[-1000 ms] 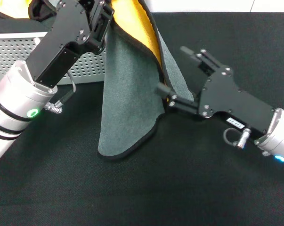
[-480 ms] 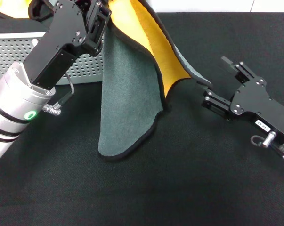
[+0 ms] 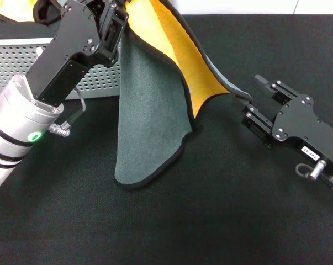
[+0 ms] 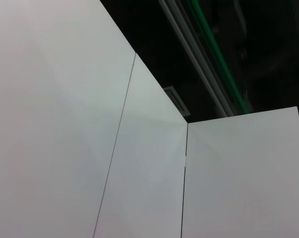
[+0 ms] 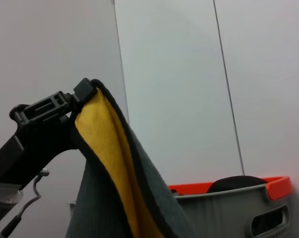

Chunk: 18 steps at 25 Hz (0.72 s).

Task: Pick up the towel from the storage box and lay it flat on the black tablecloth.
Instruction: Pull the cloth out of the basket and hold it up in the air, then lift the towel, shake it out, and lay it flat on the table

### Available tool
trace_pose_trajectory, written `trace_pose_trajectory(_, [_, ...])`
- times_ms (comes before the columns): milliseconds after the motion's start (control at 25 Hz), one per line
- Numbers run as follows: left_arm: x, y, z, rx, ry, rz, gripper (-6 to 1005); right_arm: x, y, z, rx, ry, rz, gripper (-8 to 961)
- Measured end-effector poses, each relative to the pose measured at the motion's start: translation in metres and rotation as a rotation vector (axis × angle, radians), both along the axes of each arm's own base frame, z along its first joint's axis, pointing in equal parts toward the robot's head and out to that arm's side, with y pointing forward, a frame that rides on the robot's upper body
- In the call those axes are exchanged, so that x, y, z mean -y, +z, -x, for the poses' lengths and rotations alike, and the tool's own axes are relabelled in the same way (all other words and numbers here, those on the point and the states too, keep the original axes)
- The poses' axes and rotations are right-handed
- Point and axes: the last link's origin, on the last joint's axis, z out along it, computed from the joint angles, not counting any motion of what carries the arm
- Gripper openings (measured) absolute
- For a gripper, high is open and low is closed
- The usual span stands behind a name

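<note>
The towel [image 3: 149,110] hangs from my left gripper [image 3: 119,19], which is shut on its top edge high above the black tablecloth [image 3: 210,215]. The dark grey side faces me and the yellow-orange side shows in the fold. The lower hem touches the cloth. My right gripper [image 3: 250,100] is low at the right, partly open and closing beside a towel corner, with nothing in its grip. The light grey storage box [image 3: 17,63] stands at the back left behind my left arm. The right wrist view shows the towel [image 5: 107,168] hanging from the left gripper [image 5: 65,106], with the box [image 5: 228,208] beyond it.
The storage box has an orange rim [image 5: 278,187] with something dark inside it. White wall panels [image 4: 65,124] stand behind the table. The black tablecloth reaches to the front and right of the hanging towel.
My right gripper has moved to the right and the towel's corner has come out that way too, opening the fold and showing more yellow-orange. My left gripper has barely moved.
</note>
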Motion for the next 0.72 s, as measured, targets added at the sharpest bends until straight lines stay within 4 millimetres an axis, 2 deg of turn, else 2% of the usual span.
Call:
trace_pose_trajectory(440, [0.0024,-0.0003,0.0048,-0.001,0.022,-0.003,14,0.002,0.0025,-0.0009,-0.008,0.006,-0.015,363])
trace_pose_trajectory(640, [0.0046,-0.003,0.0056,-0.012,0.018,0.015,14,0.0039,0.0041,0.0011,-0.005,0.041,-0.018,135])
trace_pose_trajectory(720, [0.0069,-0.0043,0.006,-0.028,0.001,0.037,14,0.0069,0.0063,0.0029,-0.004,0.078,-0.016,1])
